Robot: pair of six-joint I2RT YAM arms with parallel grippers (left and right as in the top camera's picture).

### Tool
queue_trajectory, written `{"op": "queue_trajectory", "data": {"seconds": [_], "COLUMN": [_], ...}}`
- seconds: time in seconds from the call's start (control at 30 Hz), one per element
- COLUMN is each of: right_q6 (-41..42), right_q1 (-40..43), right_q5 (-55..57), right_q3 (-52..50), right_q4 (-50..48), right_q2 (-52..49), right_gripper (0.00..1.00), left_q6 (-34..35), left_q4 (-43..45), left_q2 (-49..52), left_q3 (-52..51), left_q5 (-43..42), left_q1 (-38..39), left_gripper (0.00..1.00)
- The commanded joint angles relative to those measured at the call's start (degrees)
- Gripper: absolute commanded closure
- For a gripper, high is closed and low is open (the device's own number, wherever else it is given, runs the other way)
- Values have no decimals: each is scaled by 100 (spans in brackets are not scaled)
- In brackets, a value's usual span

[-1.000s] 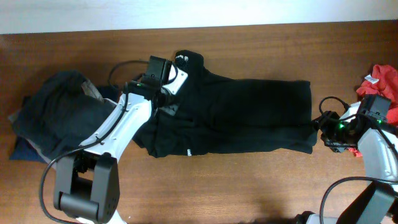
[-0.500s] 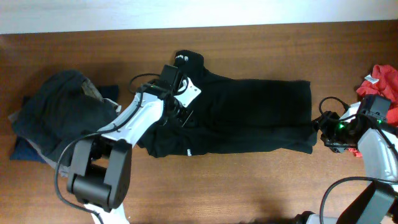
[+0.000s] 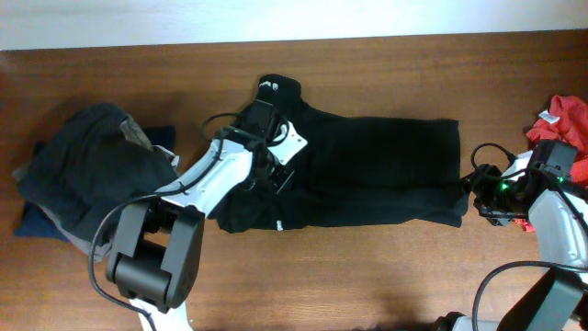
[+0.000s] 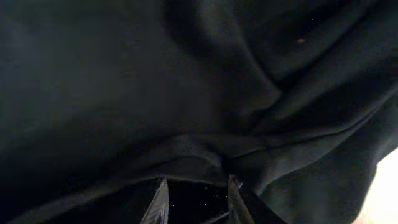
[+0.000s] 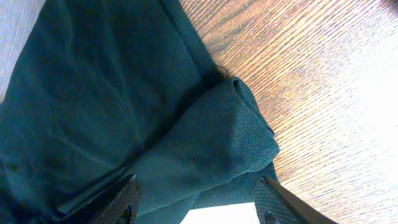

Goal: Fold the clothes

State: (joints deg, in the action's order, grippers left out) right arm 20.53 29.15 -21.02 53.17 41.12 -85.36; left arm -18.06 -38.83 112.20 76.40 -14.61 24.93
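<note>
Spreading across the middle of the wooden table point(image 3: 367, 267), the black garment point(image 3: 377, 170) is laid out mostly flat. Its neck end, marked by a small white tag point(image 3: 268, 85), is turned toward the far edge, and a tiny white label point(image 3: 278, 223) is seen at the near hem.

The left gripper point(image 3: 276, 173) is lowered onto the garment's left part, just below the neck. In the left wrist view only dark cloth is shown. Creases are drawn in toward the fingertips point(image 4: 163, 198), but no fold is pinched between the part-open jaws.

The right gripper point(image 3: 481, 195) is placed at the garment's right near corner. There a bunched, doubled-over lump of cloth lies below the widely spaced, empty jaws, with bare wood visible just beside it.

A heap of charcoal-grey clothing point(image 3: 83, 175) is piled at the table's left end, close beside the black garment. A red cloth point(image 3: 562, 118) is seen at the right edge.
</note>
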Motion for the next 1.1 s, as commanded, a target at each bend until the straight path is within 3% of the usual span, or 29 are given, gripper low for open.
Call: {"op": "queue_trajectory", "data": {"seconds": [0.0,0.43,0.63,0.8,0.93,1.07], "right_q6": [-55,-55,-55,-55,-55,-55], "right_q1": [-26,-26,-26,-26,-26,-26], "right_q5": [-33,-33,-33,-33,-33,-33], "right_q3": [116,116,116,116,116,116], "right_q4": [4,2,0,0,4,4], "right_q2": [-20,-20,-20,-20,-20,-20], "right_gripper": [36,36,36,36,36,36], "left_q6": [-92,-90,-90,-92,-92,-90], "left_q4": [-33,-254,-256,-260,-278,-278], "left_q2": [98,98,98,98,101,105], "left_q3": [15,15,59,219,240,240], "left_q5": [-105,-63,-63,-42,-39,2], "left_q1": [55,55,55,52,55,55], "left_gripper": [69,69,49,47,59,92]}}
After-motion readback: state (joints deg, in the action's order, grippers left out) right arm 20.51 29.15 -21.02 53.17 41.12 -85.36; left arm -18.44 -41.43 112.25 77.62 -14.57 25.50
